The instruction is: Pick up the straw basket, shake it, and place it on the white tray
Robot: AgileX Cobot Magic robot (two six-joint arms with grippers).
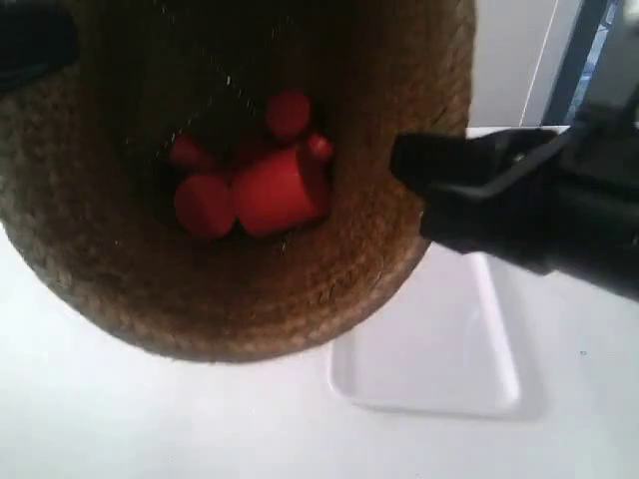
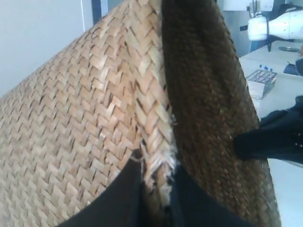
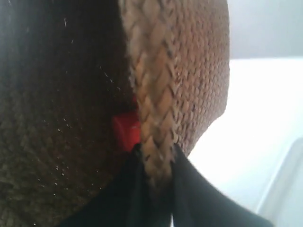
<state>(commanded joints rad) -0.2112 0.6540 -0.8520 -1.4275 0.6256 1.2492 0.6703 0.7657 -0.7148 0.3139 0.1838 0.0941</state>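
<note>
The straw basket [image 1: 349,289] hangs in the air, close to the exterior camera and tilted so its dark inside shows. Several red pieces [image 1: 255,185] lie at its bottom. My left gripper [image 2: 158,172] is shut on the basket's braided rim [image 2: 154,118], one jaw outside and one inside. My right gripper [image 3: 157,161] is shut on the opposite rim [image 3: 154,104], a red piece [image 3: 125,130] showing beside it inside. The arm at the exterior view's right [image 1: 519,200] grips the rim there. The white tray [image 1: 439,349] lies on the table below, partly hidden by the basket.
The white table [image 1: 150,419] spreads under the basket. In the left wrist view a metal rack [image 2: 261,81] stands on a far table beside a white machine [image 2: 279,23]. A blue post [image 1: 584,50] stands behind the table.
</note>
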